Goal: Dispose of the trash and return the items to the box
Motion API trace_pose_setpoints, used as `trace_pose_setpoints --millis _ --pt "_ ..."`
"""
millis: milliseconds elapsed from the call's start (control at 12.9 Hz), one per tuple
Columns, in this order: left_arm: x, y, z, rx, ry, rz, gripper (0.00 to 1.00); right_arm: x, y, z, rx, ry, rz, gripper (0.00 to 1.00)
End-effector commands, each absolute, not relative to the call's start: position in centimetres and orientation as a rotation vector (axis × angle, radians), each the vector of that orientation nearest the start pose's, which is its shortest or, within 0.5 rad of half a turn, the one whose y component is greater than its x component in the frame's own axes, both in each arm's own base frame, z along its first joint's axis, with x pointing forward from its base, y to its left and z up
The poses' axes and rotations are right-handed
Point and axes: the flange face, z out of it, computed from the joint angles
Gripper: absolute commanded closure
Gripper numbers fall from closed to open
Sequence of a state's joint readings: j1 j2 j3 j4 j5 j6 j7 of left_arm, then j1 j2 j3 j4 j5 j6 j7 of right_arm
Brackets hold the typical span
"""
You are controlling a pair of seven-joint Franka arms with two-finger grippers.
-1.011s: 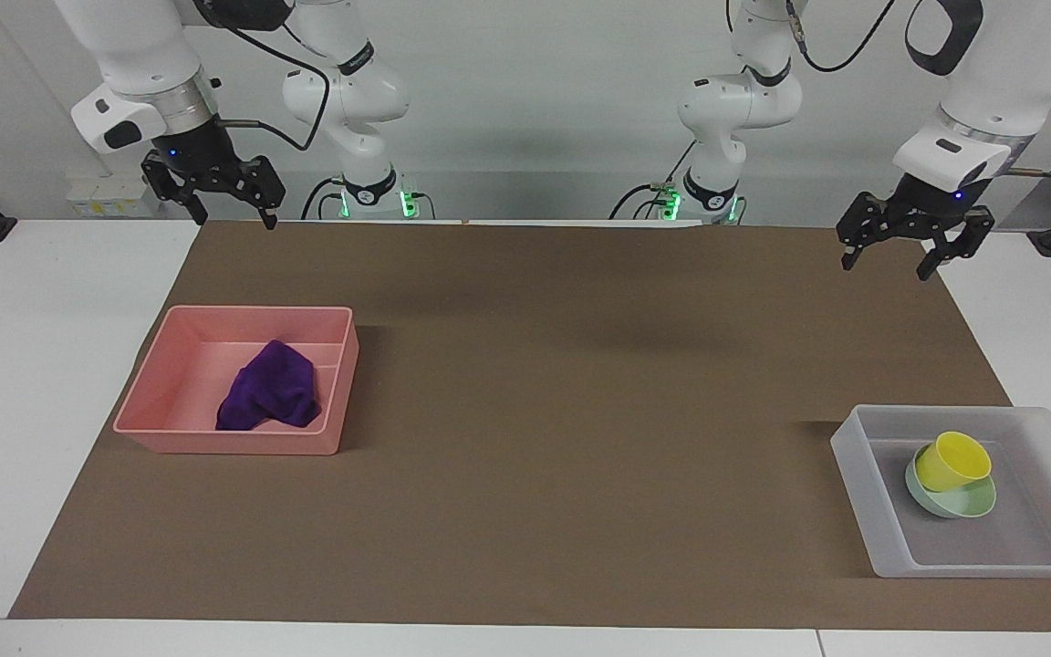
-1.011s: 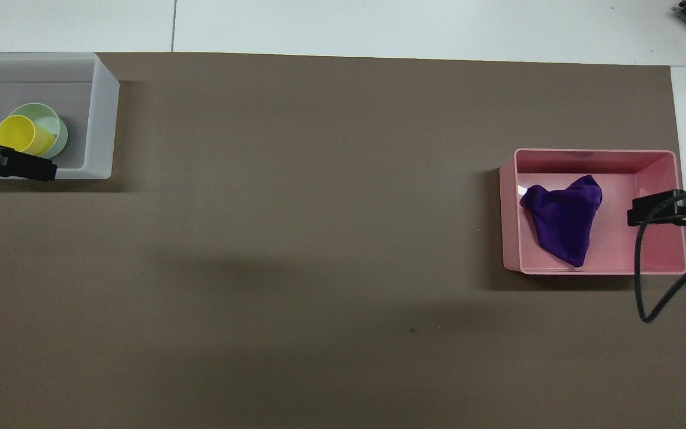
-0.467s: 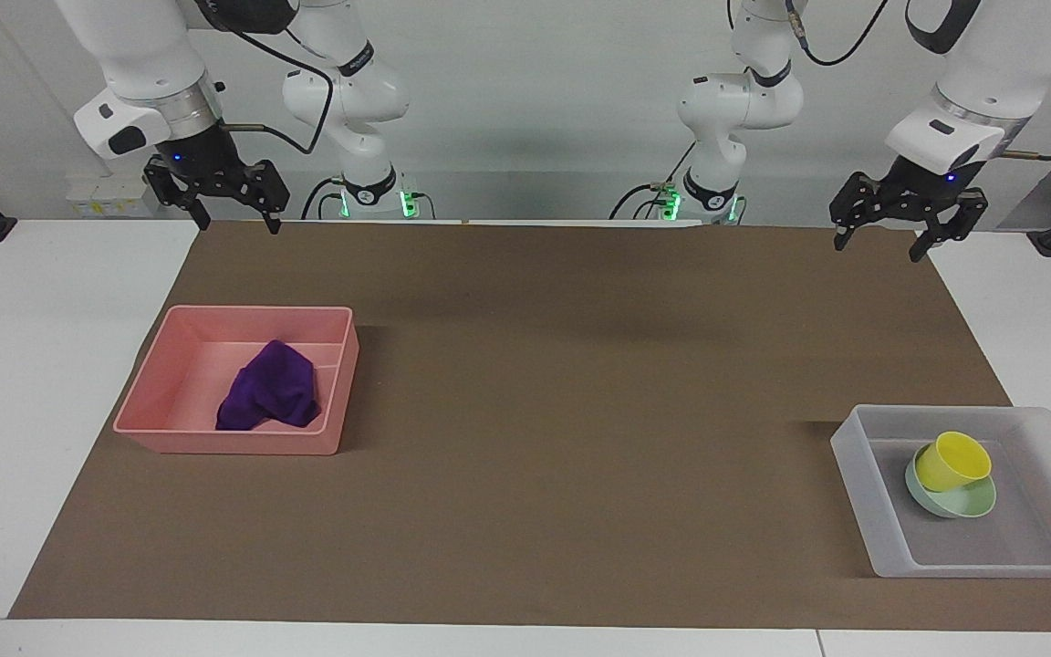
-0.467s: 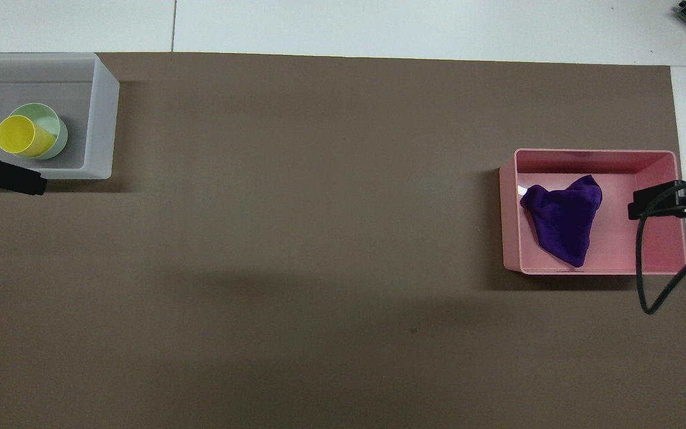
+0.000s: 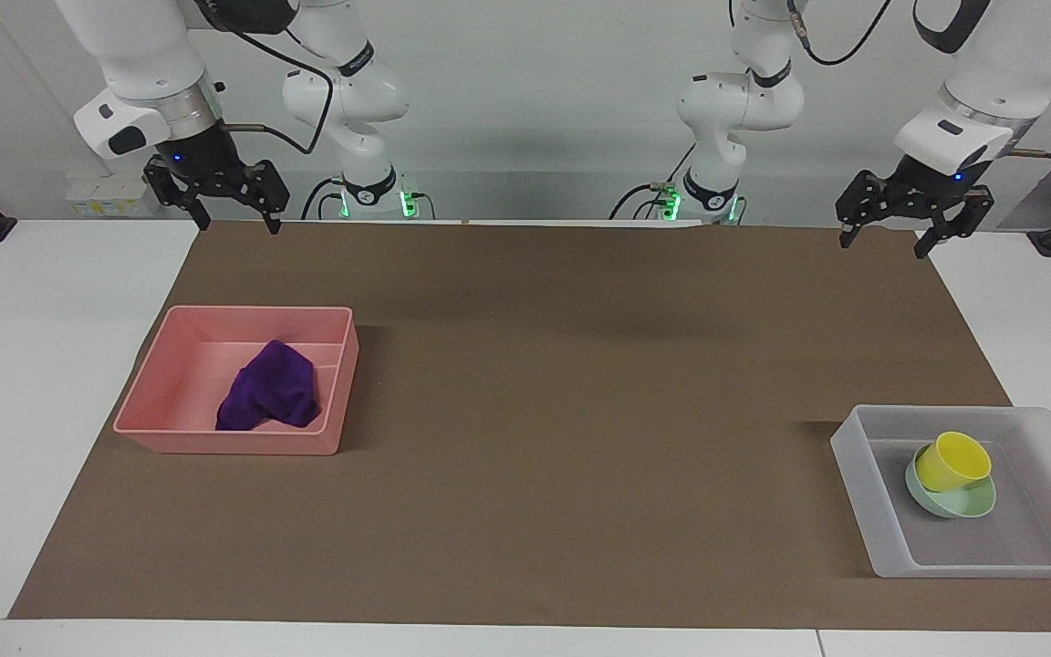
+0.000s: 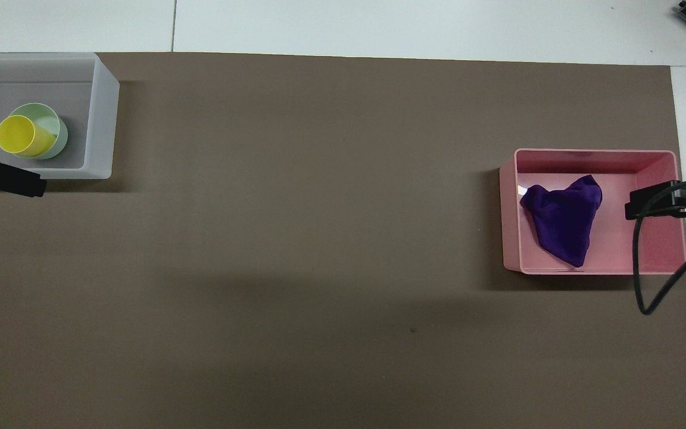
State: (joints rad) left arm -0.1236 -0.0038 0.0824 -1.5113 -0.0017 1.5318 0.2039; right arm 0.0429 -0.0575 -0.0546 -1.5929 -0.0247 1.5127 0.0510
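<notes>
The left claw (image 5: 885, 235) hangs open and empty at the upper right of the facing view, over the mat's (image 5: 580, 383) edge. The right claw (image 5: 232, 215) hangs open and empty at upper left. The wide middle of the surface (image 5: 33, 365) is free. The purple cloth (image 5: 270, 398) lies in the pink bin (image 5: 234, 444). The yellow cup (image 5: 951, 461) leans in the green bowl (image 5: 963, 504) inside the frosted tray (image 5: 863, 497), lower right.

A pink bin (image 5: 334, 383) sits on a brown mat (image 5: 544, 383) toward the right arm's end of the white counter (image 5: 33, 383). The mat covers most of the counter, leaving white margins.
</notes>
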Motion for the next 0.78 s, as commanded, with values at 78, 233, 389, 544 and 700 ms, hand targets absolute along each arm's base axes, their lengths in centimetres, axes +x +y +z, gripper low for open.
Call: trace_pose_setpoints --millis 78,233,389,544,700 --pt "54.07 -2.14 64.98 -3.103 0.376 0.016 0.00 52.96 -1.47 64.28 -3.152 0.115 0.041 0.00" --pt "53.77 -2.01 64.70 -3.105 0.374 0.019 0.00 52.97 -1.40 64.29 -3.152 0.120 0.039 0.00" --pt "53.77 -2.01 64.54 -3.105 0.374 0.019 0.00 52.99 -1.31 64.23 -3.152 0.117 0.038 0.00" --pt "53.66 -2.08 64.51 -3.105 0.377 0.026 0.00 52.99 -1.31 64.23 -3.152 0.120 0.038 0.00" --pt "53.74 -2.25 64.51 -3.104 0.379 0.016 0.00 52.96 -1.31 64.21 -3.152 0.115 0.043 0.00"
